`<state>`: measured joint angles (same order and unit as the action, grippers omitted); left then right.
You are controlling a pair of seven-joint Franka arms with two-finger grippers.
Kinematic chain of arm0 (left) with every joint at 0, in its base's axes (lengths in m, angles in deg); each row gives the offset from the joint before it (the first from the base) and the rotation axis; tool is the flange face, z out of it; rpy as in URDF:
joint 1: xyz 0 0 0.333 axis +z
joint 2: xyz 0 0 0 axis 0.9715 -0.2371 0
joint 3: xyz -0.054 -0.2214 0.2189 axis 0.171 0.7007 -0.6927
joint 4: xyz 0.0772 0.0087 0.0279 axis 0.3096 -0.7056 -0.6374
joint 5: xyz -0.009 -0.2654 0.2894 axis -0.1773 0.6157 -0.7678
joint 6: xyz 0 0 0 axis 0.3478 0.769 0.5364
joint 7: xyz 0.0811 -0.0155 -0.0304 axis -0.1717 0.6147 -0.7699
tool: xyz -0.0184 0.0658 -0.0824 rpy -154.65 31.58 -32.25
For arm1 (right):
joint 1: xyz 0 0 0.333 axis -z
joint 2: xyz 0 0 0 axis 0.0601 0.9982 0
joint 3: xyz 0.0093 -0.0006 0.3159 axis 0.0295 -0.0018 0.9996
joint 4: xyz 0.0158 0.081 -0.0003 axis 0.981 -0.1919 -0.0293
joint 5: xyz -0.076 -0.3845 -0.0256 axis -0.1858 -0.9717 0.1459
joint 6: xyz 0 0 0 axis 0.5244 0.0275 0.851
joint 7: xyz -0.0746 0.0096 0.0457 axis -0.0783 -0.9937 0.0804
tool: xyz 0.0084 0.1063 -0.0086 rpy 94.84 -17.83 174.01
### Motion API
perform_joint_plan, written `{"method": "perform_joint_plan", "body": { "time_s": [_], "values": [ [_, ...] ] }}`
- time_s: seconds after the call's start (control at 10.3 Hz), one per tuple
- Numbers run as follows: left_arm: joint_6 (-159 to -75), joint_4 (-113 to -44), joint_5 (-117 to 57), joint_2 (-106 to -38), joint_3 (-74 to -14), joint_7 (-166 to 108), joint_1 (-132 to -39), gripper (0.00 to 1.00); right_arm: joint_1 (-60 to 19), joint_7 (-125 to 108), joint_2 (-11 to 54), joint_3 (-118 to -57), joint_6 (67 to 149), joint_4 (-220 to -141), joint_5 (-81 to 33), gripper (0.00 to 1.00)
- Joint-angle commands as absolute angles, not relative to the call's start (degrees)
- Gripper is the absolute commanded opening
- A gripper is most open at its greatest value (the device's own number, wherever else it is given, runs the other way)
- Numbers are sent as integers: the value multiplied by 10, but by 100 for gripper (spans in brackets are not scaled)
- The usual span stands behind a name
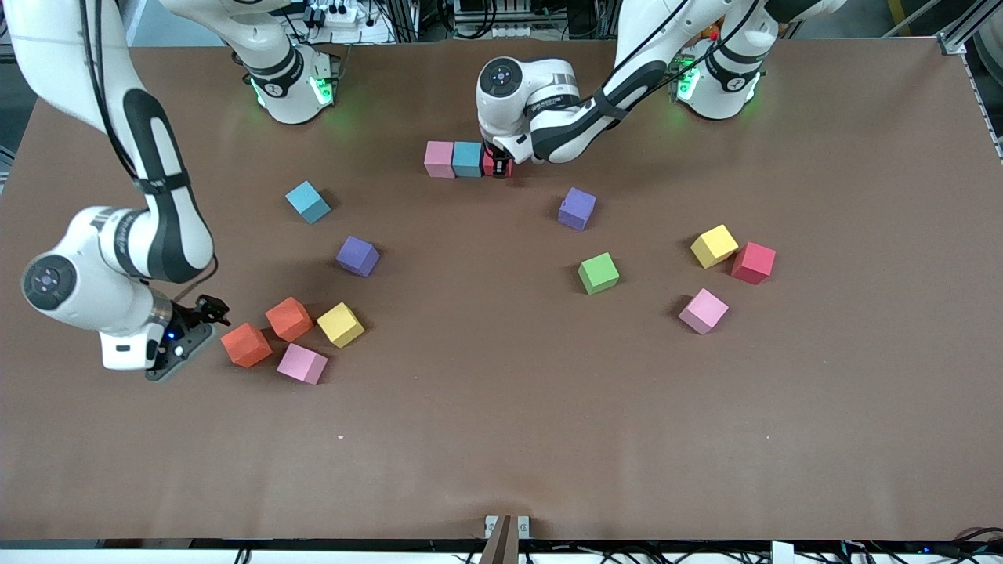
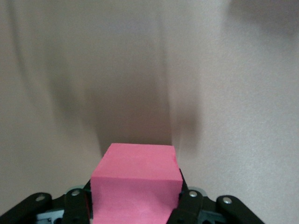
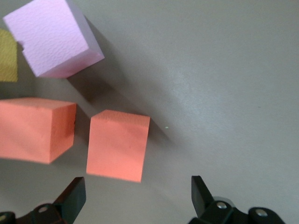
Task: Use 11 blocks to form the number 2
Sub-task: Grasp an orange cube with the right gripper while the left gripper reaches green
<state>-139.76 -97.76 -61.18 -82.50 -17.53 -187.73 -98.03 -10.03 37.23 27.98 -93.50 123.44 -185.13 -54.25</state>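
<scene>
Gripping a red block between its fingers, the left gripper stands low at the end of a short row near the robots' bases; in the left wrist view the same block fills the gap between the two dark fingers, which press on its sides. The row consists of a pink block, a blue block touching it, and the red block against the blue one, so three cubes of the number 2 stand side by side. The right gripper is moving above the right arm's end of the table with its fingers spread wide and nothing between them. Just ahead of its fingertips lies an orange block; a second orange block lies just beside the first, apart from it by a narrow gap. A pink block and a yellow block lie near that pair. Loose on the table lie a teal block, two purple blocks, a green block, a yellow block close beside a red block, and a pink block.
</scene>
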Motion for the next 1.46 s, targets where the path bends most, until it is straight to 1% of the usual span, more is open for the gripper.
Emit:
{"method": "perform_joint_plan", "body": {
  "time_s": [0.0, 0.19, 0.39, 0.49, 0.58, 0.68, 0.78, 1.07, 1.17, 1.36],
  "values": [
    [-1405, -971, -679, -826, -190, -2148, -1019, 11, -97, 363, 314, -932, 1249, -1836, -504, 99],
    [-1405, -962, -679, -833, -192, -2149, -1022, 11, -98, 362, 321, -932, 1250, -1837, -480, 99],
    [-1405, -954, -679, -836, -193, -2159, -1031, 11, -106, 359, 321, -931, 1252, -1841, -434, 96],
    [-1405, -954, -679, -836, -193, -2159, -1032, 12, -111, 361, 321, -932, 1275, -1844, -434, 91],
    [-1405, -954, -679, -836, -193, -2159, -1032, 13, -126, 359, 323, -932, 1339, -1872, -434, 91],
    [-1405, -954, -680, -836, -193, -2159, -1032, 29, -143, 358, 324, -933, 1381, -1890, -434, 93],
    [-1402, -954, -680, -836, -193, -2157, -1032, 99, -138, 363, 325, -933, 1380, -1891, -434, 94],
    [-1382, -952, -680, -825, -192, -2153, -1029, 100, -126, 363, 325, -933, 1373, -1891, -435, 97],
    [-1370, -947, -680, -819, -191, -2151, -1029, 100, -119, 366, 324, -933, 1353, -1888, -436, 97],
    [-1327, -927, -679, -810, -182, -2127, -1025, 100, -113, 372, 324, -933, 1348, -1891, -436, 97]
  ]
}}
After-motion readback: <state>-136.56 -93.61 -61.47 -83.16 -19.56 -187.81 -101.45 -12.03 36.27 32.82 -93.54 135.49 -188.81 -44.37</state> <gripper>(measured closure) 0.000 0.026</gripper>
